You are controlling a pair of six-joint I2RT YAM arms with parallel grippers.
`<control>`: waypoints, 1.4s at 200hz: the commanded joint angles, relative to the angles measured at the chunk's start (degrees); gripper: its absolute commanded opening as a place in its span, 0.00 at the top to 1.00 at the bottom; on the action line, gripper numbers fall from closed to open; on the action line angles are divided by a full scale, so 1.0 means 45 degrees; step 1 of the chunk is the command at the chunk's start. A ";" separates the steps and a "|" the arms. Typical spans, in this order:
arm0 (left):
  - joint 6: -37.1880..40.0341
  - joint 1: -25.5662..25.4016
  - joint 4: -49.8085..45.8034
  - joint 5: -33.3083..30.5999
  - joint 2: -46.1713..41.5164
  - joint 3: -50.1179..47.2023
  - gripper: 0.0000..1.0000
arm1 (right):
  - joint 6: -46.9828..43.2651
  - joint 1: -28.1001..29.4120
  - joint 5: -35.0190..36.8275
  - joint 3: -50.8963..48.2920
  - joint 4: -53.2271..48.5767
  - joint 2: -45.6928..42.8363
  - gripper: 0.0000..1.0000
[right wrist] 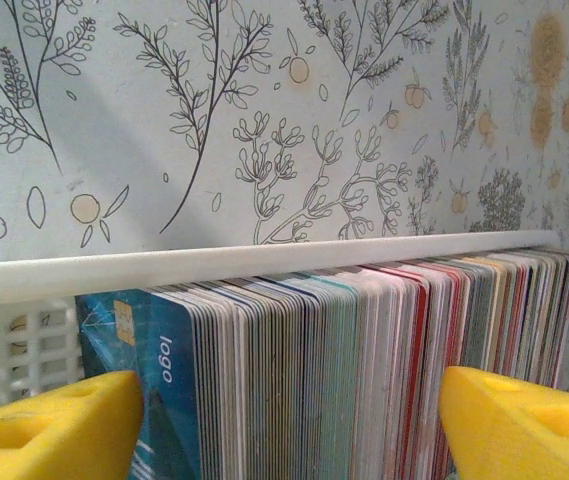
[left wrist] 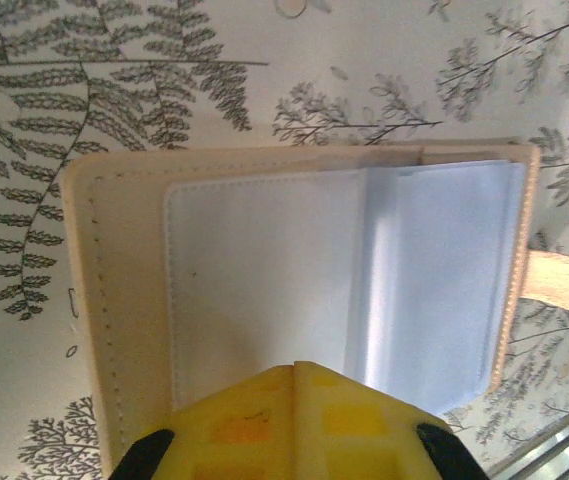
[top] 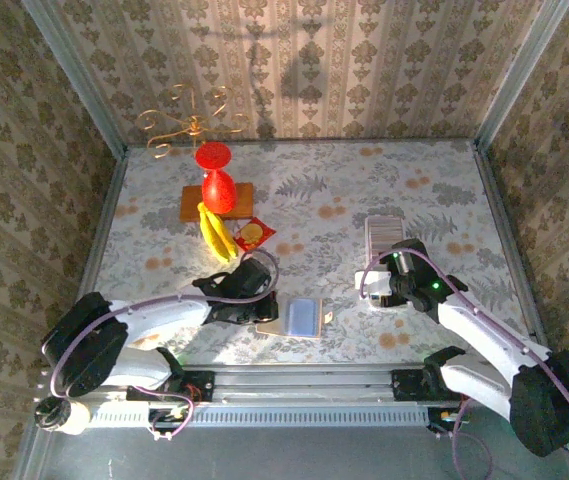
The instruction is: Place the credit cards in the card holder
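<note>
The card holder (left wrist: 264, 260) lies open on the flowered table, tan with pale plastic sleeves inside and a strap out to its right. My left gripper (left wrist: 294, 370) is shut, its yellow tips together over the holder's near edge with nothing between them. From above, the card holder (top: 302, 318) is near the front, with the left gripper (top: 261, 308) at its left end. Dozens of credit cards (right wrist: 314, 340) stand on edge in a whitish tray (right wrist: 264, 260), a blue one (right wrist: 159, 370) at the front. My right gripper (right wrist: 289, 425) is open, its yellow fingers either side of the stack.
The card tray (top: 384, 228) lies right of centre, just beyond the right gripper (top: 391, 280). At back left stand a red vase (top: 215, 175) on a wooden block (top: 189, 203), bananas (top: 216, 235), a red-and-yellow packet (top: 255, 234) and a gold wire stand (top: 189, 122). Patterned walls enclose the table.
</note>
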 commanded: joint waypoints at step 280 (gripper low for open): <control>-0.0643 -0.0082 -0.0115 -0.0315 -0.1052 -0.0688 0.99 | -0.0329 -0.0145 -0.0016 0.0619 -0.1309 -0.0842 0.88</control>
